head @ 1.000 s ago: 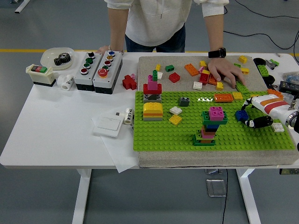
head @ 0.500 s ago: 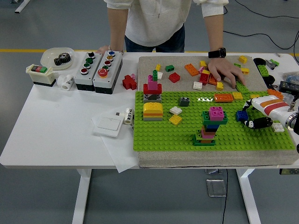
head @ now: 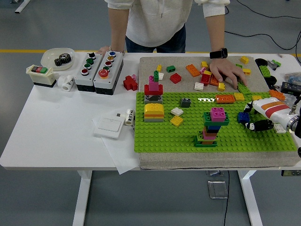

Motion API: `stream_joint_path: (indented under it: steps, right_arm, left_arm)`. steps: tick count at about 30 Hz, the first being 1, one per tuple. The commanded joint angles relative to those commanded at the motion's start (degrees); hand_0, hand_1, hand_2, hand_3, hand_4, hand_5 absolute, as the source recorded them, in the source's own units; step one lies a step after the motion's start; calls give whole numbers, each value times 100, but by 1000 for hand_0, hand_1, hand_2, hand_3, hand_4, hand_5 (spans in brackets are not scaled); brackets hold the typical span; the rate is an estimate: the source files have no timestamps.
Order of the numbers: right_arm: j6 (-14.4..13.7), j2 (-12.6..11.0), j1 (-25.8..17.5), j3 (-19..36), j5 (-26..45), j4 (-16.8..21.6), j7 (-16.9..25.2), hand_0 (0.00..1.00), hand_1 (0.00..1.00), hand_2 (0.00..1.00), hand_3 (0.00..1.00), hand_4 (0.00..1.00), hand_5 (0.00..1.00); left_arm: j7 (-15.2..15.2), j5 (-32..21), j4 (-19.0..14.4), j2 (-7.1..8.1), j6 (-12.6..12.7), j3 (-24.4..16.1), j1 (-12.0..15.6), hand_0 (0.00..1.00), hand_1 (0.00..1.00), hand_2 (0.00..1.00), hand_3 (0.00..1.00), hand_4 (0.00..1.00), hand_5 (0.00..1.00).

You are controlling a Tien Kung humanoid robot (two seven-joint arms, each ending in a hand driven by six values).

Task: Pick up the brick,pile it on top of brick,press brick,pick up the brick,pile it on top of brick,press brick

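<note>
One robot hand, the right hand [head: 254, 120], at frame right, fingers closed on blue brick [head: 243, 117], over green baseplate [head: 178, 136], stacked brick tower [head: 209, 127] centre.

Right robot hand [head: 250, 118], fingers curled

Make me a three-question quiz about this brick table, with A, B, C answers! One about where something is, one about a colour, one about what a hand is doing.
1. Where is the red brick that lies alone?
A. on the white table, left of the green baseplate
B. on the tall tower
C. in the bowl

2. What colour is the tower's top brick?
A. yellow
B. white
C. pink

3. What is the person's hand doing?
A. resting flat on loose bricks
B. pressing a button
C. lifting the tower

Answers: 1 A, it sits off the mat. 2 C, pink studs on top. 3 A, palm down on bricks.
</note>
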Motion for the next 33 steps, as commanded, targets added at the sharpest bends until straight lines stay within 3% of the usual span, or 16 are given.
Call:
stream_joint_path:
  steps: [1,17,25,33]
  right_arm:
    - [-12,1,-2,1,0,-4,5,357,464,548,540,664,501]
    - [-196,-64,-58,121,76,90,104,307,426,514,519,656,507]
    - [-253,-215,-84,318,96,497,126,287,418,508,514,653,510]
    - [-269,-565,-283,869,88,1408,139,284,419,508,514,652,511]
  left_arm:
    - [1,3,0,0,0,-2,1,455,559,612,625,667,792]
    - [-21,73,-6,9,-11,12,-11,455,559,613,625,666,791]
    - [-39,9,6,14,14,55,-12,455,557,610,624,667,791]
    - [-61,-79,17,15,73,119,0,455,557,611,624,668,793]
